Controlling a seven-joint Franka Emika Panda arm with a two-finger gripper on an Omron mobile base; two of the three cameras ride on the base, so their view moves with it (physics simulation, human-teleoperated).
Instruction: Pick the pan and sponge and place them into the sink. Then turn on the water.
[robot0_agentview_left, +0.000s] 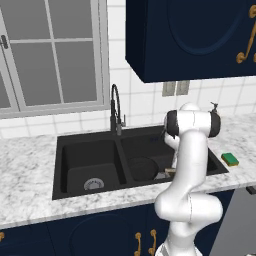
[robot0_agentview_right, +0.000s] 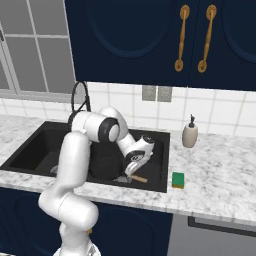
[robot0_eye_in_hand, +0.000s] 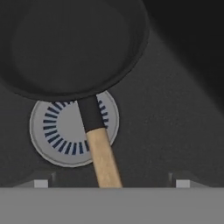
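The black pan (robot0_eye_in_hand: 72, 43) lies in the right basin of the black sink (robot0_agentview_left: 61, 150), its light-brown handle (robot0_eye_in_hand: 104, 159) stretching over the silver drain (robot0_eye_in_hand: 61, 131). My gripper (robot0_eye_in_hand: 111, 183) is low in that basin and open; its two fingertips stand wide apart on either side of the handle without touching it. From the right base view, the gripper (robot0_agentview_right: 129, 172) hangs just above the handle (robot0_agentview_right: 140, 179) beside the pan (robot0_agentview_right: 105, 162). The green-topped sponge (robot0_agentview_left: 230, 159) rests on the counter right of the sink, also seen as the sponge (robot0_agentview_right: 178, 180). No water runs from the faucet (robot0_agentview_left: 116, 107).
A beige soap dispenser (robot0_agentview_right: 189, 134) stands on the counter behind the sponge. The left basin holds nothing but its drain (robot0_agentview_left: 93, 184). Dark blue cabinets hang overhead, and a window sits at the left.
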